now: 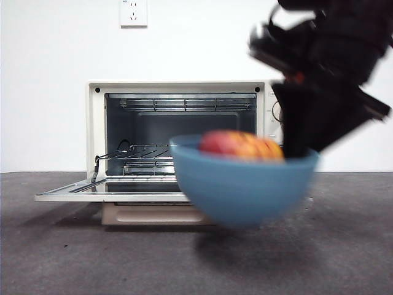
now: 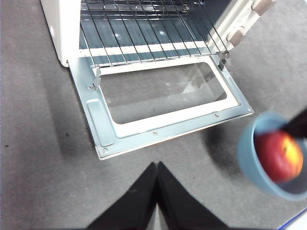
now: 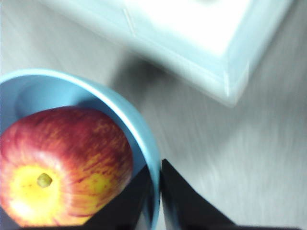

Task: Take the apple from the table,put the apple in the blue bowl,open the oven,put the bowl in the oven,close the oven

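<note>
blue bowl (image 1: 245, 184) with apple (image 1: 241, 145) inside carried clear of tabletop (image 1: 61, 258), just in front of oven (image 1: 178, 123), door dropped open; right pincer (image 3: 159, 191) clamped on bowl rim; left pincer (image 2: 157, 191) shut, empty, parked before door; bowl best kept level, slid onto rack slowly, door edge cleared

even lighting is falling from above; motion blur is smearing the blue bowl (image 1: 245, 184) and dark arm (image 1: 325, 74); soft shadows are lying under the oven (image 1: 178, 147).
</note>
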Controlling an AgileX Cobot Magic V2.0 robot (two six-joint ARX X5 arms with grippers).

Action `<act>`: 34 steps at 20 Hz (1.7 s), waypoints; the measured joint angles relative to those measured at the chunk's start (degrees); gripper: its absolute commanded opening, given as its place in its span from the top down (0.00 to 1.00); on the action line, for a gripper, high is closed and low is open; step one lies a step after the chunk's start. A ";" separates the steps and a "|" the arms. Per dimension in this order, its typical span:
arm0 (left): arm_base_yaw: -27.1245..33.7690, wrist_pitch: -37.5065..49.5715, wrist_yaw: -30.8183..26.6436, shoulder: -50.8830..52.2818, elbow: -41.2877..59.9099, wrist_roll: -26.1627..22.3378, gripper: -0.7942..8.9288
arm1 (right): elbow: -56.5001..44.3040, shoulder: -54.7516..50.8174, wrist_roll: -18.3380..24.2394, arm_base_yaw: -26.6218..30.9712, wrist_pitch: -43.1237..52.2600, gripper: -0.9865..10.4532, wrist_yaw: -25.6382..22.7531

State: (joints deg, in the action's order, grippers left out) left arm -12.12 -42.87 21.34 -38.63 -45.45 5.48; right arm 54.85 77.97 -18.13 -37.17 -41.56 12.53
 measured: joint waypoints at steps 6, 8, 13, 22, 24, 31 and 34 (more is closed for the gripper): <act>-0.02 0.00 0.00 0.00 0.00 0.00 0.91 | 11.45 4.87 -2.69 1.84 0.00 0.91 -3.67; -0.07 0.02 0.00 0.00 0.00 0.00 0.91 | 15.76 9.01 -3.72 3.23 0.17 0.91 -3.74; -0.66 0.02 0.00 0.00 0.00 -0.02 0.91 | 25.90 18.08 -7.32 5.68 0.57 0.91 -4.15; -2.82 0.04 0.02 0.00 0.00 -0.04 0.91 | 30.95 24.17 -15.96 9.05 4.96 0.91 -4.17; -2.97 0.07 0.00 0.00 0.00 -0.04 0.91 | 31.06 24.17 -17.22 9.99 5.05 0.91 -4.90; -2.97 0.22 0.00 0.00 0.00 -0.04 0.91 | 31.06 24.22 -18.36 12.17 5.11 0.91 -6.62; -2.97 0.24 0.00 0.00 0.00 -0.02 0.91 | 31.23 25.20 -18.38 12.20 5.46 0.91 -6.58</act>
State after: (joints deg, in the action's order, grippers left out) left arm -15.09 -42.63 21.34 -38.63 -45.45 5.45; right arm 86.08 103.18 -36.51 -24.97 -36.10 5.96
